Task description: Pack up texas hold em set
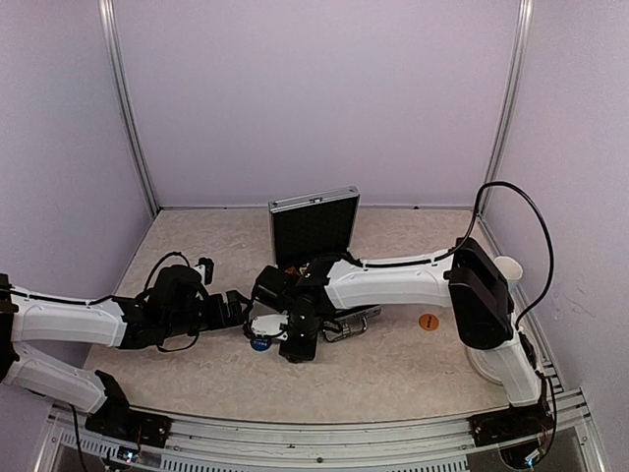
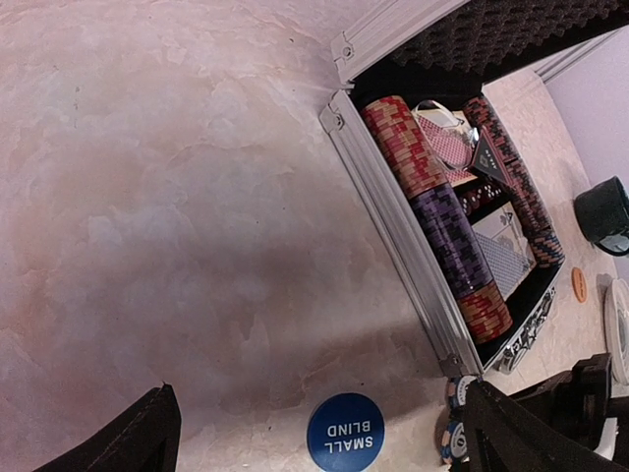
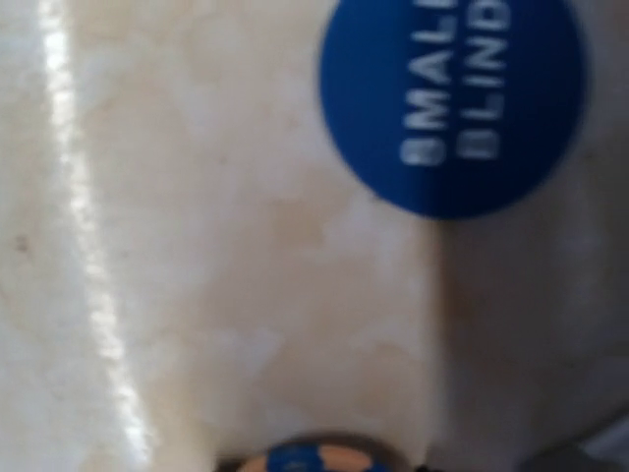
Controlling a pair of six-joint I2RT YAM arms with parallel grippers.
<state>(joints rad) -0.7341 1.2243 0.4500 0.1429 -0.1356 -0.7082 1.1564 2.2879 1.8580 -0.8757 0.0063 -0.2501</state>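
The silver case (image 1: 313,218) stands open at the table's middle, its black lid upright. In the left wrist view the case (image 2: 393,221) holds rows of red and purple chips (image 2: 432,211), card decks (image 2: 501,261) and a black triangle (image 2: 488,157). A blue "SMALL BLIND" button (image 2: 345,431) (image 3: 452,98) lies on the table in front of the case. My left gripper (image 2: 324,442) (image 1: 246,313) hangs open over that button, touching nothing. My right gripper (image 1: 267,329) (image 3: 319,462) points down beside the button, shut on blue-and-orange chips (image 2: 454,423) held on edge.
An orange disc (image 1: 428,322) (image 2: 579,284) lies right of the case. A white cup (image 1: 508,267) sits at the right wall. A dark mug (image 2: 601,211) and a round coaster's edge (image 2: 619,324) show beyond the case. Both arms crowd the case's front.
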